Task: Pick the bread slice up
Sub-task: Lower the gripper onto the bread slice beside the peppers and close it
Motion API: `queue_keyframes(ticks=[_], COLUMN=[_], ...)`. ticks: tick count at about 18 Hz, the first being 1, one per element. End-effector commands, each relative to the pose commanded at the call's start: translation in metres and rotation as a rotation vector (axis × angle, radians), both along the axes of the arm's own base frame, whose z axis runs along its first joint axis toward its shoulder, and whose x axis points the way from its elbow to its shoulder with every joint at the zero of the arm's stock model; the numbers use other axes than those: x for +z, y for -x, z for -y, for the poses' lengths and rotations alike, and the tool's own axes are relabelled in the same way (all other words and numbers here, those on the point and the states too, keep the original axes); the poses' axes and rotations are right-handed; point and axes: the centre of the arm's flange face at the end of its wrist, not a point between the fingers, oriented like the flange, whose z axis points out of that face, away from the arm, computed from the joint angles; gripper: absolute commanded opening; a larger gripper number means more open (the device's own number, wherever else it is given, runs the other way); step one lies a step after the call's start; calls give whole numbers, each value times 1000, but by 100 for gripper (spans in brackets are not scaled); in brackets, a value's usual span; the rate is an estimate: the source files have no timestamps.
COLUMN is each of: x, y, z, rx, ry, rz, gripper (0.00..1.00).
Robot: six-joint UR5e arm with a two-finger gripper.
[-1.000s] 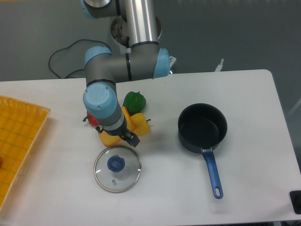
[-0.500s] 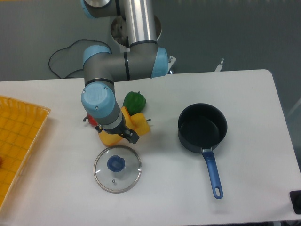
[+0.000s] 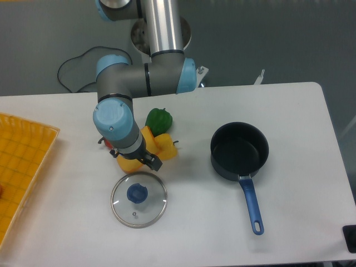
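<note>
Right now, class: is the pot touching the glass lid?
Apart. The fixed camera shows bare white table between the pot and the lid, which lies to the pot's lower left.

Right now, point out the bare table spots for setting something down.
Free: the front strip between the glass lid and the pan handle, and the far right corner beyond the pan. Crowded: around the toy foods under the end effector.

A white surface (image 3: 289, 111) with rounded corners is seen against a dark grey floor (image 3: 278, 39), where a black cable (image 3: 72, 64) is looped at far left.
</note>
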Motion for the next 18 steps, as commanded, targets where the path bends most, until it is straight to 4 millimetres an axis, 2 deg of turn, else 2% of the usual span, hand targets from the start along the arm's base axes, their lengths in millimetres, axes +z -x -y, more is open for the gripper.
queue_keyframes(ticks=[3, 11, 18], x=[-16, -29, -32], y=[-1, 2, 1], z=[1, -3, -1], rx=[6, 5, 5], ry=[27, 35, 43], rz=[17, 25, 29], gripper=[100, 100, 100])
